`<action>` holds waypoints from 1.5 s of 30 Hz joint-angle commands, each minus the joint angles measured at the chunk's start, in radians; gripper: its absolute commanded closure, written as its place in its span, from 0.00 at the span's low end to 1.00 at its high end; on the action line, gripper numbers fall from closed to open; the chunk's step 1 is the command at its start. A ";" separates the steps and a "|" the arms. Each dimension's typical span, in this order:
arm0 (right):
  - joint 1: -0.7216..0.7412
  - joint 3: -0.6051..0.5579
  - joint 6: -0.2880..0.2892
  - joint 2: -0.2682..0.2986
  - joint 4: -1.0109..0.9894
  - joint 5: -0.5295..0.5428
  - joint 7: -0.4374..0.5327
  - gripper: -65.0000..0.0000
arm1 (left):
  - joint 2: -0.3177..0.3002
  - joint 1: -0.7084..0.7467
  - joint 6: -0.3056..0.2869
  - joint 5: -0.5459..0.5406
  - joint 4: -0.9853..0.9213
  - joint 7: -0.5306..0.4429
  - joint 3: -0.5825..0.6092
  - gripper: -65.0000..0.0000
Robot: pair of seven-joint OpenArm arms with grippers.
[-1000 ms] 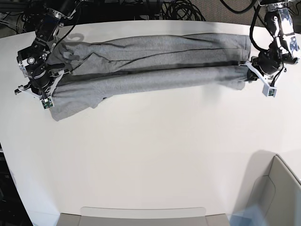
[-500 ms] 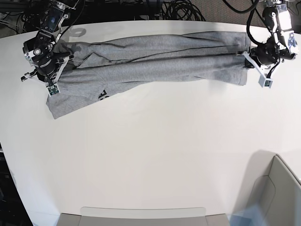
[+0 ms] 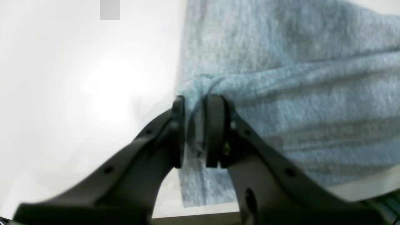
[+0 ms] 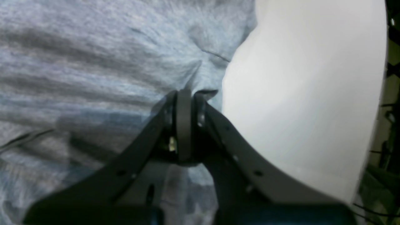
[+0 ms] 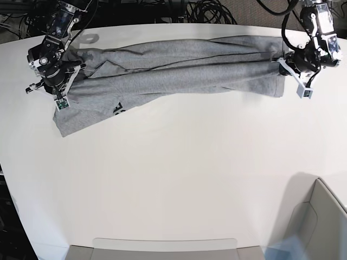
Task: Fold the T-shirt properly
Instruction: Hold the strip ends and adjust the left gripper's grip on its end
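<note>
Base view: your heather-grey short-sleeved cotton T-shirt (image 5: 179,67) is stretched into a long band across the far side of the white counter (image 5: 179,179), running nearly the full width between the two arms. Long creases run along it. A small patch of black lettering (image 5: 117,109) shows on the near edge, toward that view's left. One corner of the cloth spreads out flat on the counter below the arm at that end.

Right gripper (image 5: 58,82) sits at the view's left end of the shirt. In the right wrist view, its black fingers (image 4: 183,125) are pressed together on a pinch of grey fabric at the shirt's edge, with cloth bunching up just above the tips and bare counter to one side.

Left gripper (image 5: 283,58) sits at the view's right end. In the left wrist view, its fingers (image 3: 176,131) are clamped on a fold of the shirt, a narrow strip of cloth visible between the pads. The fabric fans out from the pinch and lies on the counter beyond.

Dark cables (image 5: 209,11) are piled past the counter's far edge. A grey bin (image 5: 317,222) sits at the near right corner of the base view, well apart from the shirt.
</note>
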 commanded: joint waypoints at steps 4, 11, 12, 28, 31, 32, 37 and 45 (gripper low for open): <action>0.010 0.002 0.011 0.012 0.009 -0.003 0.007 1.00 | -0.018 -0.006 -0.002 0.000 0.016 -0.002 -0.009 0.86; 0.010 0.002 0.011 0.012 0.007 -0.003 0.008 1.00 | -0.016 -0.006 -0.002 -0.002 0.018 -0.002 -0.009 0.79; 0.010 0.002 0.011 0.012 0.007 -0.003 0.008 1.00 | -0.015 -0.006 -0.002 -0.002 0.018 -0.002 -0.009 0.74; 0.037 0.002 0.011 0.016 -0.044 -0.003 0.008 1.00 | 0.070 -0.007 -0.089 -0.005 0.144 0.135 -0.163 0.42; 0.037 0.002 0.011 0.017 -0.048 -0.003 0.008 1.00 | 0.101 -0.033 -0.262 -0.002 0.124 0.138 -0.200 0.42; 0.037 0.002 0.011 0.017 -0.054 -0.003 0.008 1.00 | 0.114 -0.044 -0.305 -0.002 0.102 0.138 -0.226 0.42; 0.037 0.002 0.011 0.019 -0.071 -0.003 0.008 1.00 | 0.131 -0.095 -0.305 0.004 -0.007 0.138 -0.258 0.42; 0.037 0.002 0.011 0.019 -0.071 -0.003 0.008 1.00 | 0.134 -0.086 -0.305 -0.002 -0.108 0.138 -0.258 0.42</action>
